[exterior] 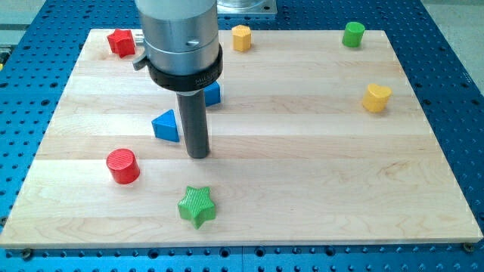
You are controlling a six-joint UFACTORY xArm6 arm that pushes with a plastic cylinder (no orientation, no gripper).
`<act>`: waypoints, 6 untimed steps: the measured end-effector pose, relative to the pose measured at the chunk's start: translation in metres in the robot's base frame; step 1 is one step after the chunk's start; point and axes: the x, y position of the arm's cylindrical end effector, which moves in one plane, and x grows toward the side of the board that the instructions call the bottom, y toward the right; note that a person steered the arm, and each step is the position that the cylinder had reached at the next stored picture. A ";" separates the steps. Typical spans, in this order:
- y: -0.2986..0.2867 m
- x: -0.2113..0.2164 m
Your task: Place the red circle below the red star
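The red circle (122,166) is a short red cylinder at the view's lower left of the wooden board (302,166). The red star (120,42) lies at the board's top left corner, far above the circle. My tip (197,156) rests on the board to the right of the red circle, about a hundred pixels away and not touching it. The tip is just right of a blue triangle (166,126) and above a green star (197,206).
A blue block (212,94) is partly hidden behind the rod. A yellow hexagon (240,37) sits at the top middle, a green cylinder (352,34) at the top right, and a yellow heart (376,97) at the right.
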 end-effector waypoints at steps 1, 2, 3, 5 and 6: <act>0.000 0.000; -0.026 0.000; -0.049 0.026; -0.106 0.036; -0.139 0.041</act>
